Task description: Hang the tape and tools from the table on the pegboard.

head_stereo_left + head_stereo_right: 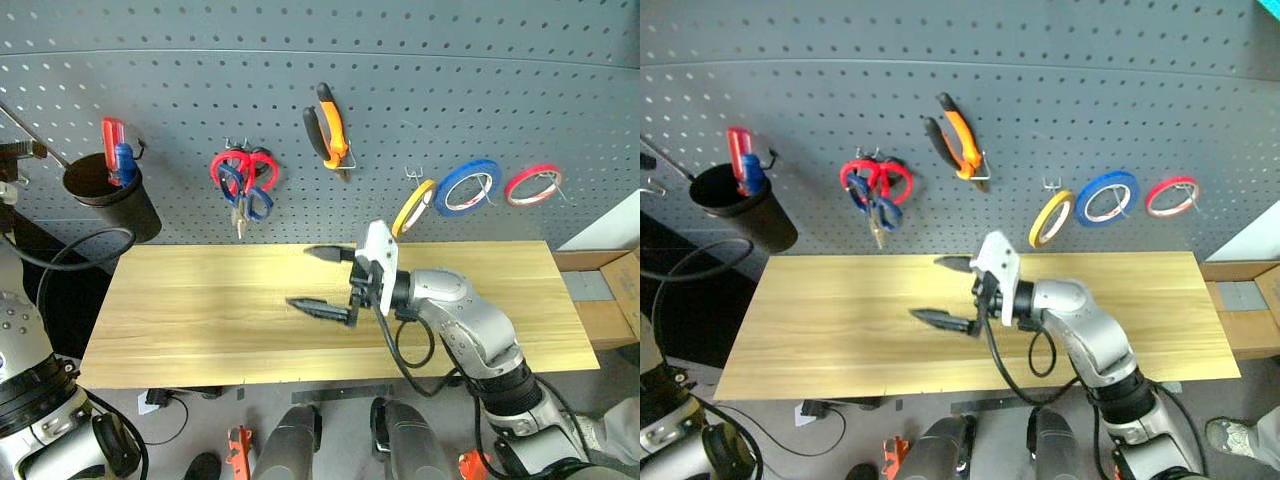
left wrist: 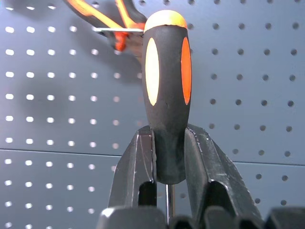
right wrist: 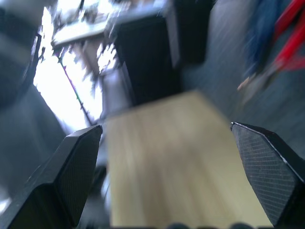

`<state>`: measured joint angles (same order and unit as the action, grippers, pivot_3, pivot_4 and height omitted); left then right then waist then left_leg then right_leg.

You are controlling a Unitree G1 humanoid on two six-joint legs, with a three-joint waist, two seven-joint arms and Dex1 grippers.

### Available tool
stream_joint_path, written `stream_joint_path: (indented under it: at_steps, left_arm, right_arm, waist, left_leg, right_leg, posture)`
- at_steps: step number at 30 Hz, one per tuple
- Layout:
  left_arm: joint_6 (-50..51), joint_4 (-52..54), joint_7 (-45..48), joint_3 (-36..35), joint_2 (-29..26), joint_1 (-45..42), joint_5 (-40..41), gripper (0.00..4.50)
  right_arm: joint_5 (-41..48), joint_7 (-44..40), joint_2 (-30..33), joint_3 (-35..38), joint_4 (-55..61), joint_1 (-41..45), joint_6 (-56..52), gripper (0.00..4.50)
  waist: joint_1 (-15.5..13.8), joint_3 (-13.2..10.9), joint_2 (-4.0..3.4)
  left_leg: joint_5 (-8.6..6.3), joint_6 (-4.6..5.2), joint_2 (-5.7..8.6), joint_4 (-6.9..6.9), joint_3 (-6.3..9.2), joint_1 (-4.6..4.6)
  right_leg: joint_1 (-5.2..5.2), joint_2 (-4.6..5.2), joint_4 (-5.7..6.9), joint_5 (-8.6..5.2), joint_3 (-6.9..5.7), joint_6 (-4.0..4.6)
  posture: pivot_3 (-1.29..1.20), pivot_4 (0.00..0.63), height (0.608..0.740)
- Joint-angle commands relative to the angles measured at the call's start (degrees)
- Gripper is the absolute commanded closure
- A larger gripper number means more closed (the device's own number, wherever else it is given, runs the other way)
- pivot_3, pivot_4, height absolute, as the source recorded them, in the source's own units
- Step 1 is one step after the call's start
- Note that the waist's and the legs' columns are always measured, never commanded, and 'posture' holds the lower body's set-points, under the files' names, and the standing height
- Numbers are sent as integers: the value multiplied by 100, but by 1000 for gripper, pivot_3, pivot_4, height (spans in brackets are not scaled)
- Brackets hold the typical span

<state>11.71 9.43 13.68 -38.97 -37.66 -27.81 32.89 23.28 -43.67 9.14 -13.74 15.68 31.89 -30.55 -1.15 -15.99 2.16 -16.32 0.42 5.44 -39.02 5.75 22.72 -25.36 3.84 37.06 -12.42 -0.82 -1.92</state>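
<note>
Left gripper [image 2: 169,157] is clamped on the screwdriver [image 2: 167,90] by the lower end of its orange-and-black handle. Handle's long axis runs straight out along the fingers, butt end leading toward the pegboard [image 2: 57,95]; a thin bit of shaft shows behind the grip.

Right gripper [image 1: 328,282] is spread wide and empty, hovering over the bare table [image 1: 200,310] mid-span, pointing to the robot's left.

Already on the board: pliers [image 1: 328,125] at 12 o'clock from the right gripper, dark-handled scissors [image 1: 245,195] at 11 beside the red pair [image 1: 243,165], yellow-tan tape [image 1: 413,207] at 2.

Key relation, from the left wrist view: the pliers' hook [image 2: 116,30] sits just up and to the side of the handle's butt, board dead ahead. Cup [image 1: 108,195] with other tools hangs at 9–10 o'clock. Screwdriver looks like the last item; left arm owns the move, hook target unclear.
</note>
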Motion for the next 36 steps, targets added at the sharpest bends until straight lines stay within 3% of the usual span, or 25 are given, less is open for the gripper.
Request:
stream_joint_path:
  at_steps: [1, 9, 19, 29, 32, 36]
  left_arm:
    - [-302, -45, 82, 57, -91, -34, -193, 4022]
    - [-515, -300, 258, 99, -31, 110, -276, 4022]
    - [-463, -436, 514, 644, 161, 551, -548, 4022]
    - [-123, -121, 560, 753, 205, 822, -468, 798]
    - [358, 520, 1102, 1065, 250, 986, 195, 798]
    - [899, 1423, 1566, 1477, 319, 1943, 634, 798]
  right_arm:
    - [298, 265, -132, 284, 495, 401, -119, 0]
    - [194, 444, 27, 10, 736, 578, -197, 0]
    - [238, 535, 122, 17, 680, 618, -245, 0]
    - [301, 357, 306, 41, 526, 576, -226, 0]
    - [567, 28, 545, 84, 617, 356, -381, 0]
    - [733, -394, 1051, 91, 718, -151, -491, 0]
  waist:
    - [4, 0, 0]
    - [51, 0, 1]
    - [104, 1, 1]
    - [128, 1, 1]
    - [108, 3, 3]
    - [94, 14, 0]
  left_leg:
    - [0, 0, 0, 0, 0, -1]
    - [0, 0, 0, 4, 0, 11]
    - [0, 0, 0, 2, -3, 10]
    - [0, 1, -1, 2, -5, 10]
    - [0, 1, 0, 2, -3, 12]
    - [-2, 4, 3, 3, -4, 12]
  right_leg:
    - [0, 0, 0, 0, 0, 0]
    - [-16, -1, -1, 0, -1, 0]
    - [-16, 0, 2, 0, 2, 1]
    - [-17, 0, 4, 0, 3, 1]
    - [-16, 0, 2, 0, 3, 1]
    - [-6, 9, -10, 0, 2, 1]
  posture:
    - [61, 241, 740]
    - [51, 238, 740]
    - [27, 233, 740]
    - [38, 228, 740]
    - [40, 228, 740]
    - [33, 228, 740]
